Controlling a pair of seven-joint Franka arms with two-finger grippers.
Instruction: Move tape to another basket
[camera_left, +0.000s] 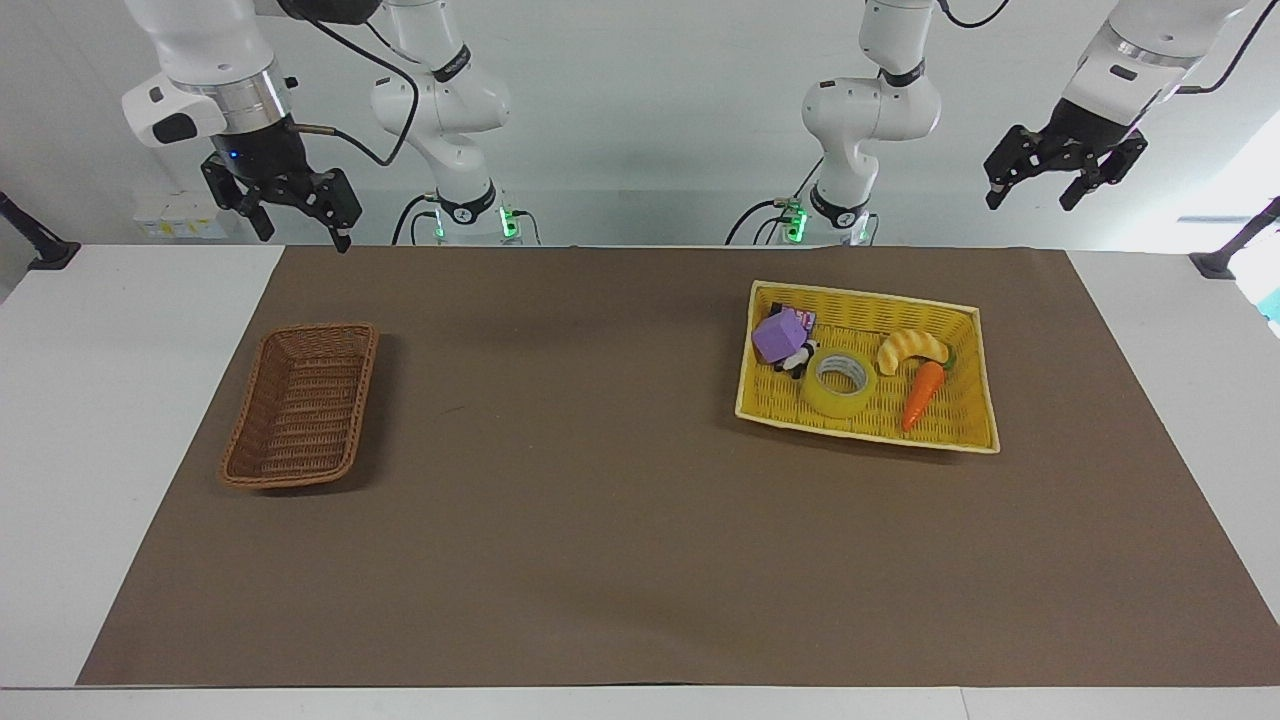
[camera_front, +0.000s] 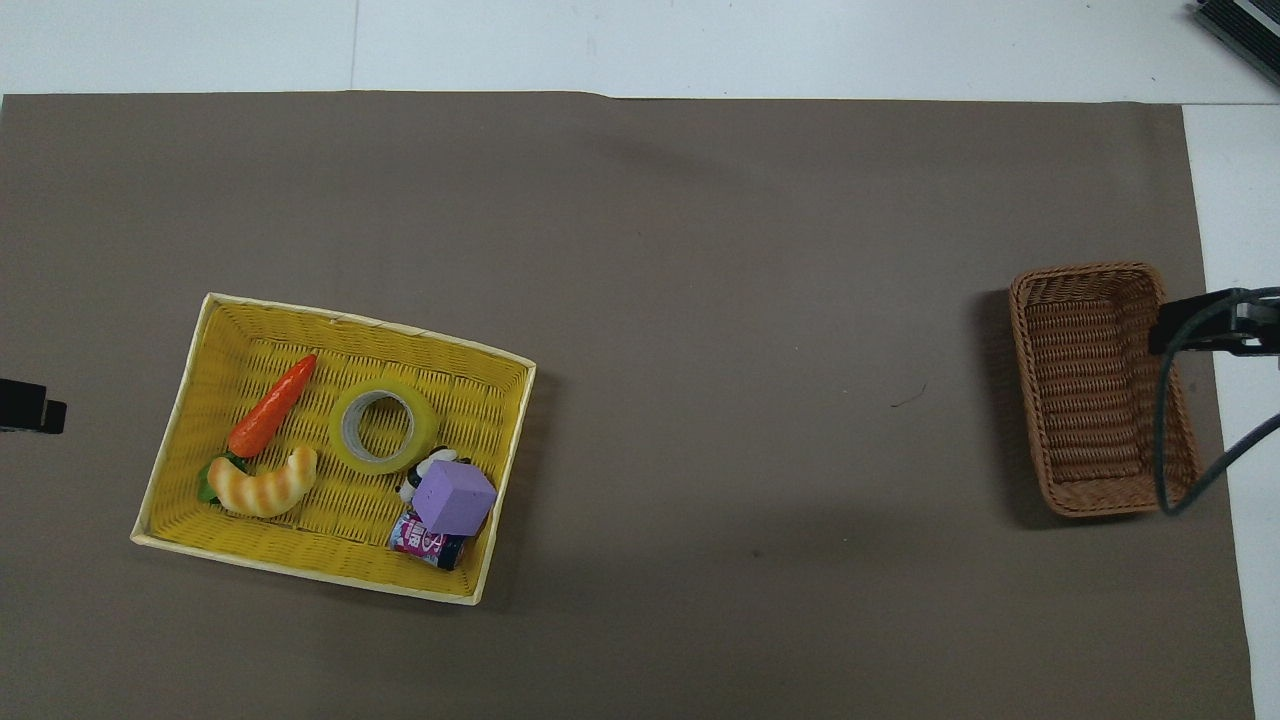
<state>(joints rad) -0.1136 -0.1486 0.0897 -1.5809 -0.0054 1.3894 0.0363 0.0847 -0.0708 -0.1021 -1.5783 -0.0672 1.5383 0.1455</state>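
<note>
Both arms wait, raised over the robots' edge of the worktop. The left end effector (camera_left: 1065, 180) is near the left-arm corner, fingers spread wide, holding nothing. The right end effector (camera_left: 295, 215) is near the right-arm corner, also spread wide and empty.

Next out, toward the left arm's end, is the yellow basket (camera_left: 865, 296) on the brown mat (camera_left: 600, 520). Inside, nearest the robots, are a purple cube (camera_left: 782, 334) and a small can (camera_left: 803, 318), w/ a little black-and-white figure (camera_left: 797, 362) just below the cube. The tape (camera_left: 840, 382) lies flat, hole up, about mid-basket. The figure is right beside it, the croissant (camera_left: 911, 349) and carrot (camera_left: 922, 394) sit toward the left-arm end.

The dark wicker basket (camera_left: 318, 327) is at the right arm's end, a bit farther from the robots, w/ nothing in it. It's well apart from the tape.

Handling, as I judge it: the roll is prob. light, a stiff ring that won't crush, w/ a smooth, slick outer wrap. Best hold is across the ring wall, one finger in the cardboard core and one outside. Take it on the part of the ring farthest from the robots, where nothing crowds it.

Count:
- 1 tape
- 2 baskets
- 2 end effectors
- 1 cube
- 1 can
- 1 figure
- 1 croissant
- 1 carrot
</note>
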